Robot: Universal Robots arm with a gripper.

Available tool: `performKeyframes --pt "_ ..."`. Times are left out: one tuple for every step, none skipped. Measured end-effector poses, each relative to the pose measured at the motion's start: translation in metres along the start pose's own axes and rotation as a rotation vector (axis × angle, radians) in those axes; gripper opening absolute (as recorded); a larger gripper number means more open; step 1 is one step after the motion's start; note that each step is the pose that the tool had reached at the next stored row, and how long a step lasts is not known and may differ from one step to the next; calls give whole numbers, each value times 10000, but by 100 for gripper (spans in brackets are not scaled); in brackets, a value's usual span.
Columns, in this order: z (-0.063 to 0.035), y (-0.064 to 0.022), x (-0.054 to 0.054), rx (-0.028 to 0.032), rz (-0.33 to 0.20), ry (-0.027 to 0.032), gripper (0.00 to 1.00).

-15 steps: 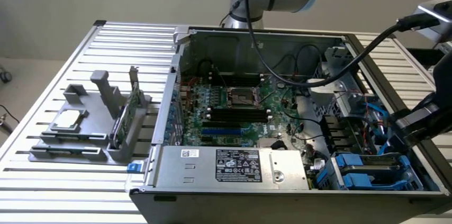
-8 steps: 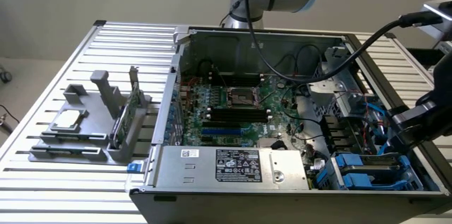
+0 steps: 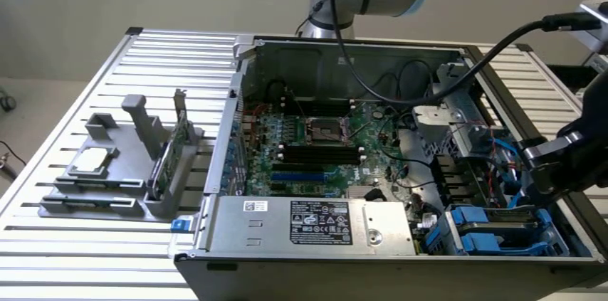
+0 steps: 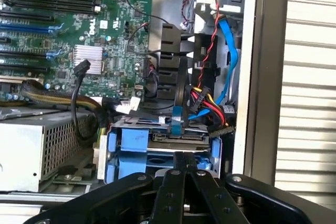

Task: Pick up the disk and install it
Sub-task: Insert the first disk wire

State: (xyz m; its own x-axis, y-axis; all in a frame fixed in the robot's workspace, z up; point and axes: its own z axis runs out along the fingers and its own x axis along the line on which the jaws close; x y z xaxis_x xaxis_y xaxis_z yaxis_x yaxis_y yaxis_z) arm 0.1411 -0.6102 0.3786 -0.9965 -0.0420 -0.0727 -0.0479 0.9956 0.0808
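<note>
The disk (image 4: 176,138) lies in the blue-railed drive bay (image 4: 134,141) at a corner of the open computer case, its silver edge and connector facing out. In the exterior view the same disk (image 3: 502,217) sits in the bay at the case's front on the exterior view's right. My gripper (image 4: 185,157) hovers just in front of the bay, fingers shut together with nothing between them. From outside, the black gripper (image 3: 543,176) hangs above the bay at the case's side wall.
The case (image 3: 352,48) stands open on a slatted white table (image 3: 57,144). A silver power supply (image 3: 309,224) lies beside the bay. Red, yellow and blue cables (image 4: 210,103) run just behind the bay. A grey holder (image 3: 114,173) with a chip and a green card stands at the exterior view's left.
</note>
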Motion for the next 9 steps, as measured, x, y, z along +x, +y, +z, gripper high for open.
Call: performKeyframes --pt "0 0 0 12 164 2 11" --pt "0 0 0 22 316 3 11" --pt "0 0 0 32 463 5 11" --pt "0 0 0 43 614 6 11" --pt "0 0 1 53 765 9 11" --pt "0 0 1 64 931 11 11" --pt "0 0 0 74 1081 13 11" --pt "0 0 0 85 1233 15 11" --pt "0 0 0 96 1384 17 11"
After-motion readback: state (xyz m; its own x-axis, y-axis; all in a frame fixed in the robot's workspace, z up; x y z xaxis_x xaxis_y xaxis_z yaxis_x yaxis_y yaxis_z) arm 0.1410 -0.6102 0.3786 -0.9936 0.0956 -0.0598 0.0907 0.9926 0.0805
